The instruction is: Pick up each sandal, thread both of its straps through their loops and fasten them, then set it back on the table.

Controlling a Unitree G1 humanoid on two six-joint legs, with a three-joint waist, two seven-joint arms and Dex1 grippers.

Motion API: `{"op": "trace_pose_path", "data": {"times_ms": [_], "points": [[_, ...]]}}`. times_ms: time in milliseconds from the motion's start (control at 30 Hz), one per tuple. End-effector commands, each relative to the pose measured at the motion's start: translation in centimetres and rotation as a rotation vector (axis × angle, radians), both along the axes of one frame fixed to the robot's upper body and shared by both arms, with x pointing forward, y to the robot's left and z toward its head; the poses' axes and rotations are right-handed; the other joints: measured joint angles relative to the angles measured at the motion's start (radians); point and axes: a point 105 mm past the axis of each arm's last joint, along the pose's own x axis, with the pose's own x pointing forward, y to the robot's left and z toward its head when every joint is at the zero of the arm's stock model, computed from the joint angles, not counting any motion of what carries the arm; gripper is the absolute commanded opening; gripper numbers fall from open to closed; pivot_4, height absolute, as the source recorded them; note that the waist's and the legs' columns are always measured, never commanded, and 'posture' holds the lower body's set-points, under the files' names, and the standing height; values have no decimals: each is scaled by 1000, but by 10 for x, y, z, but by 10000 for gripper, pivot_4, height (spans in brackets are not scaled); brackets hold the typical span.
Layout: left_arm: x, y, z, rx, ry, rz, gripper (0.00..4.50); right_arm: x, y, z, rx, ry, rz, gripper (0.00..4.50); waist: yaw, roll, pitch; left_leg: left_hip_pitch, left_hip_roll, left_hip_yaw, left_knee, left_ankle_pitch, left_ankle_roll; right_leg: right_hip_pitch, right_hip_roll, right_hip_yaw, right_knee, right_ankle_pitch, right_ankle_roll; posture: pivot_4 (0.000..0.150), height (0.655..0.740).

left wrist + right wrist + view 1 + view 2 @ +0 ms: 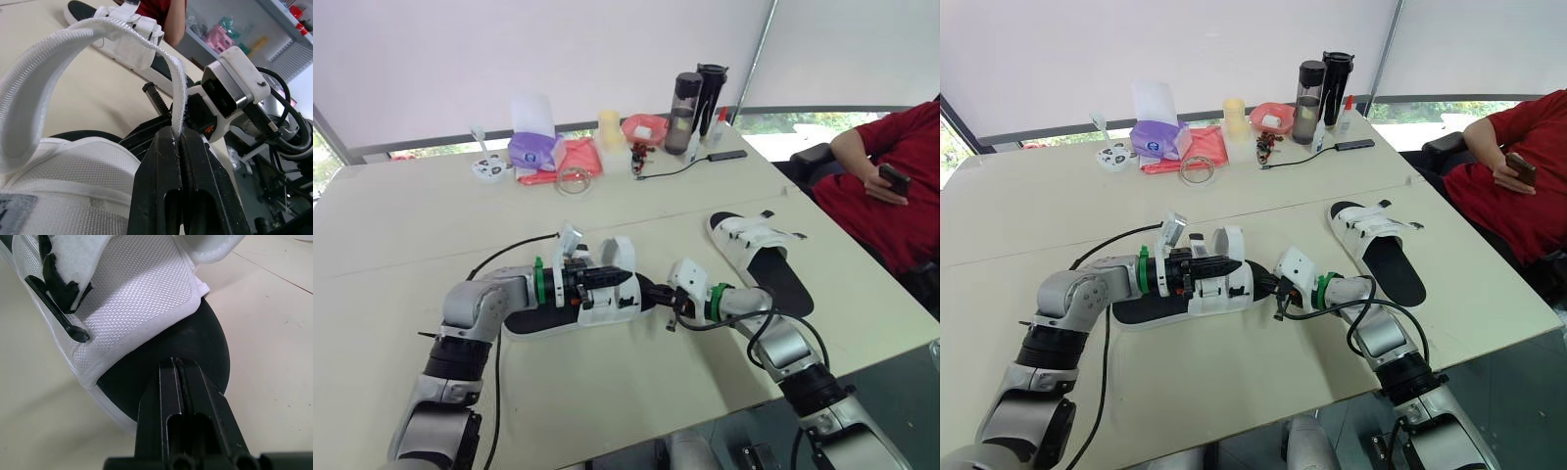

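White woven-mesh cloth sandal upper (137,298), ribbed webbing strap (73,44), matt black footbed (195,342).

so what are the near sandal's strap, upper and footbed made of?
The strap looks like woven white webbing, likely nylon or polyester: ribbed weave, fuzzy edge, bends in a soft arch. The upper is white mesh fabric, matte: fine diamond texture, bound rim. The footbed is black, smooth, matte, probably foam or rubber; can't tell which.

At twelve o'clock, two dark bottles (685,113) stand beside a pink bowl (644,128) and a yellow cup (610,132). At eleven o'clock lie a purple pouch (533,152) and a red cloth (576,157). At three o'clock, a person in red (891,211) holds a phone (894,178).
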Motion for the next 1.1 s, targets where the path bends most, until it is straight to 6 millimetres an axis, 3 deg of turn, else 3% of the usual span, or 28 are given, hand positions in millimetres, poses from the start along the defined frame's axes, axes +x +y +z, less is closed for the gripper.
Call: {"op": "trace_pose_path", "data": {"times_ms": [33, 533, 867, 1100], "points": [[-5, -7, 5, -8, -29, -18, 494, -20, -32, -77, -196, 246, -98, 0, 0, 0, 0, 0, 0, 0, 0, 0, 0, 0, 0, 0, 0, 0, 0, 1500, 7400], [-3, -12, -21, 149, -110, 16, 494, -21, -32, -78, -191, 247, -108, 0, 2, 1, -6, 0, 0, 0, 0, 0, 0, 0, 0, 0, -1, 0, 0, 1500, 7400], [-25, -6, -6, 82, -196, -60, 494, -20, -32, -78, -187, 246, -113, 0, -1, 1, -6, 0, 1, 0, -1, -1, -1, 0, -1, 0, -2, 0, 0, 1500, 7400], [-24, -3, -3, 77, -221, -37, 494, -19, -31, -78, -188, 246, -110, 0, -1, 1, -6, 0, 1, 0, -1, -1, -1, 0, 0, 0, -3, 0, 0, 1500, 7400]]}}
